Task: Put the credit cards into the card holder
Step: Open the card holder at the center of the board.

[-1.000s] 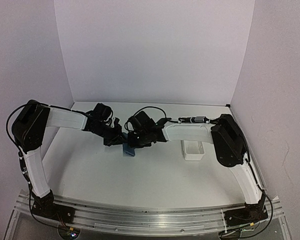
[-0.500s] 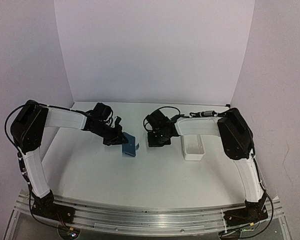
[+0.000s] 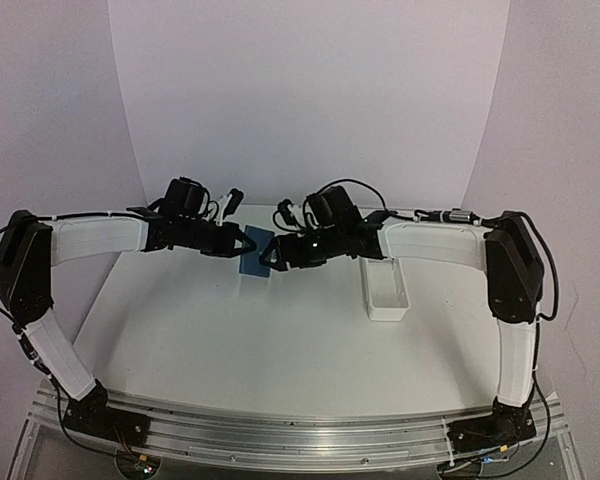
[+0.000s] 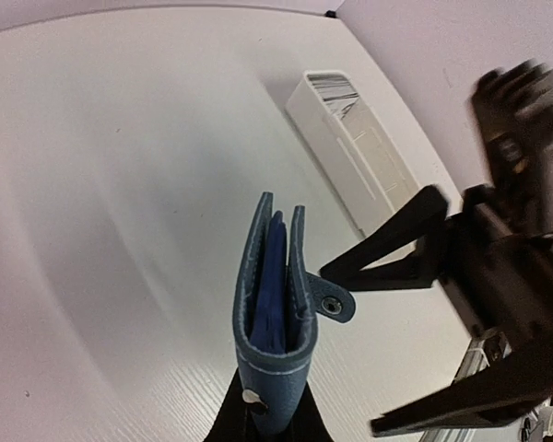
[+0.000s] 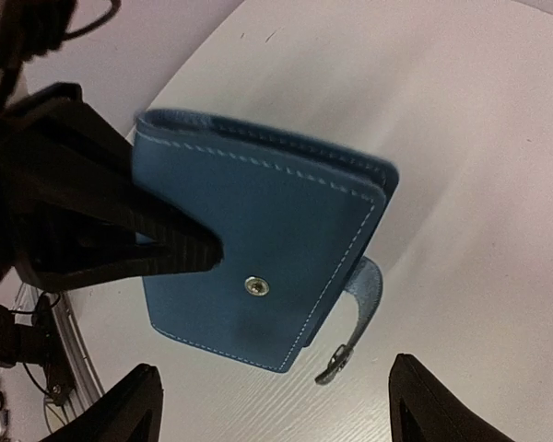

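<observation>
The dark-blue card holder [image 3: 253, 256] is folded, and my left gripper [image 3: 242, 244] is shut on its lower edge. In the left wrist view the card holder [image 4: 273, 304] stands edge-on above the left gripper [image 4: 269, 416], its snap tab [image 4: 333, 305] unfastened and sticking out right. My right gripper [image 3: 274, 258] is open beside it. From the right wrist, the card holder [image 5: 258, 244] fills the middle and its tab [image 5: 358, 318] hangs loose above the open right gripper [image 5: 281, 410]. The credit cards are not clearly in view.
A long white tray [image 3: 385, 291] lies on the table to the right of both grippers; in the left wrist view this tray [image 4: 364, 170] has something pale and striped at its far end. White walls close in the back and both sides.
My right gripper was shut; it swung off towards the tray, came back to the card holder and has opened. My left arm has carried the card holder up and towards the back.
</observation>
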### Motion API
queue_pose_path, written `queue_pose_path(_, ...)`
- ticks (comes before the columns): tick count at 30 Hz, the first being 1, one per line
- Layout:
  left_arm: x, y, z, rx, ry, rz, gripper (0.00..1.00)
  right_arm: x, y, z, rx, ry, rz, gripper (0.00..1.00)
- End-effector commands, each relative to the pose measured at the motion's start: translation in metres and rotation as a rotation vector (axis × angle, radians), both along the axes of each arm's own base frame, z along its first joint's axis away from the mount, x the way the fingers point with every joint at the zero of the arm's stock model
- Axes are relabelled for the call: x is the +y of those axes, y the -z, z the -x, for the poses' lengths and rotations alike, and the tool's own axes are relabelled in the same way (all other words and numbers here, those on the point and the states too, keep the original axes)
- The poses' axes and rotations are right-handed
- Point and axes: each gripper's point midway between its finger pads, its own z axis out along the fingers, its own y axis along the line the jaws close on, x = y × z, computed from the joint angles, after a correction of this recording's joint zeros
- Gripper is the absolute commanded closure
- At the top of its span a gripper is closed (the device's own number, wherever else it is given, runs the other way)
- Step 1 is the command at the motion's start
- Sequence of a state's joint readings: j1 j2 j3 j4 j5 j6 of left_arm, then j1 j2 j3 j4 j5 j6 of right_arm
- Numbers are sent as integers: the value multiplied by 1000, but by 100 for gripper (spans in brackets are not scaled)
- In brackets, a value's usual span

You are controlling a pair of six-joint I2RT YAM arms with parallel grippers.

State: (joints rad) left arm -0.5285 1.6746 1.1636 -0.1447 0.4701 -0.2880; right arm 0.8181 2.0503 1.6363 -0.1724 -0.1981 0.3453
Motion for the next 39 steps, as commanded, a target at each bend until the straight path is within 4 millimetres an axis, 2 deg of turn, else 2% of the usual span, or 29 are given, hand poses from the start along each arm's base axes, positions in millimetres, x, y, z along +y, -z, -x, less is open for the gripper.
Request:
queue_pose_path(1, -9, -53, 8, -164, 95, 102, 100, 4, 7, 3, 54, -62, -93, 28)
queue_pose_path(4, -12, -57, 15, -179, 138, 126, 100, -6, 4, -6, 38, -29, -102, 51)
queue_pose_path(6, -12, -58, 19, -180, 150, 142, 100, -7, -1, -9, 17, -27, -107, 55)
queue_pose_path(11, -14, -57, 20, -166, 156, 147, 100, -12, -13, -12, -36, -18, -109, 56)
queue_pose_path(16, -15, -56, 21, -160, 169, 153, 100, -15, -11, -18, -37, 2, -105, 64)
queue_pose_path(19, -16, -56, 22, -161, 175, 151, 100, -17, -9, -21, -29, 13, -104, 65)
queue_pose_path(25, -16, -56, 25, -149, 184, 162, 100, -21, -34, -30, -53, 47, -222, 57)
queue_pose_path(31, -22, -65, 31, -147, 219, 213, 100, -13, -40, -22, -14, 6, -329, 61)
queue_pose_path(33, -22, -67, 34, -142, 228, 228, 100, -14, -49, -17, -26, -15, -385, 61)
queue_pose_path(34, -22, -67, 34, -134, 226, 231, 100, -13, -59, -13, -39, -41, -426, 61)
queue_pose_path(36, -23, -65, 36, -121, 236, 239, 100, -13, -64, -6, -24, -72, -467, 65)
queue_pose_path(39, -25, -67, 35, -107, 231, 260, 100, -12, -61, -2, 15, -81, -481, 82)
